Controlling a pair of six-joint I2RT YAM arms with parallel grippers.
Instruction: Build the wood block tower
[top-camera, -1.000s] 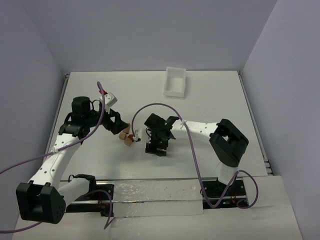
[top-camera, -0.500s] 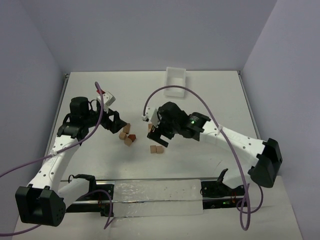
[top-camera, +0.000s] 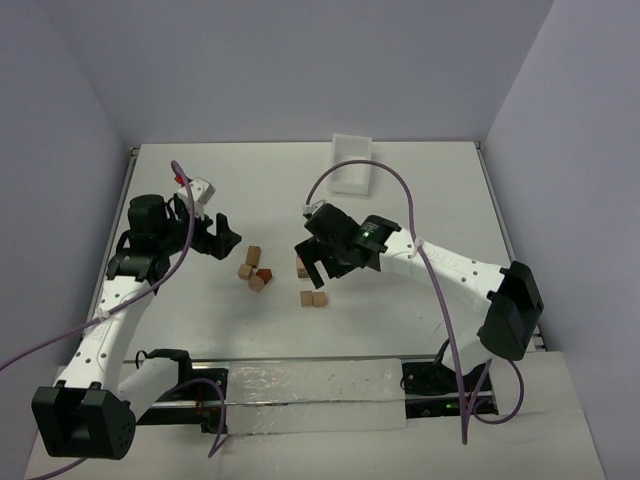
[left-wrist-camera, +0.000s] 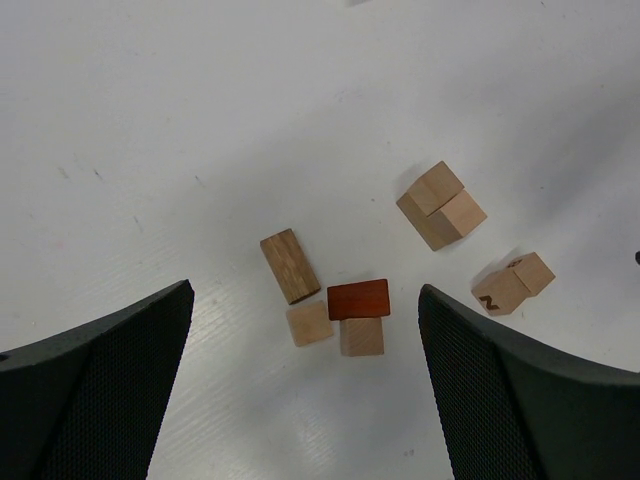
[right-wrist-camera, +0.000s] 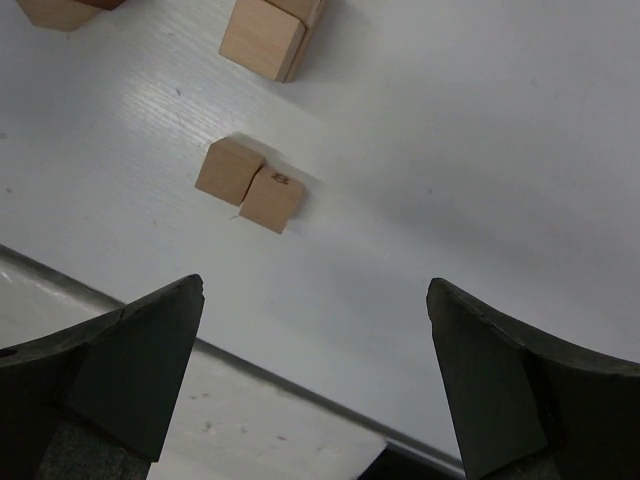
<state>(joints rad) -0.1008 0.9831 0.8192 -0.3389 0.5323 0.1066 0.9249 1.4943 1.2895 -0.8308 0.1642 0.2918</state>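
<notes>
The wooden blocks lie loose on the white table, some stacked on one another. A long brown block (left-wrist-camera: 290, 265), a reddish block (left-wrist-camera: 358, 298) and two tan cubes (left-wrist-camera: 309, 323) cluster in front of my left gripper (left-wrist-camera: 306, 292), which hovers open and empty above them. Further right sit a tan pair (left-wrist-camera: 441, 204) and a marked pair (left-wrist-camera: 513, 282). The top view shows the cluster (top-camera: 255, 272) right of my left gripper (top-camera: 227, 238). My right gripper (top-camera: 314, 274) hangs open and empty beside the tan pair (top-camera: 301, 266) and the marked pair (top-camera: 313, 298). That marked pair (right-wrist-camera: 250, 185) lies beyond my right gripper (right-wrist-camera: 315, 283).
A white rectangular tray (top-camera: 351, 165) stands at the back of the table. The table's front edge and rail (right-wrist-camera: 300, 390) run clear of the right gripper. Purple cables loop over both arms. Walls close the table on three sides.
My right gripper opened, left the marked pair on the table and lifted away as its arm swung out to the right. The left gripper drew back left from the cluster.
</notes>
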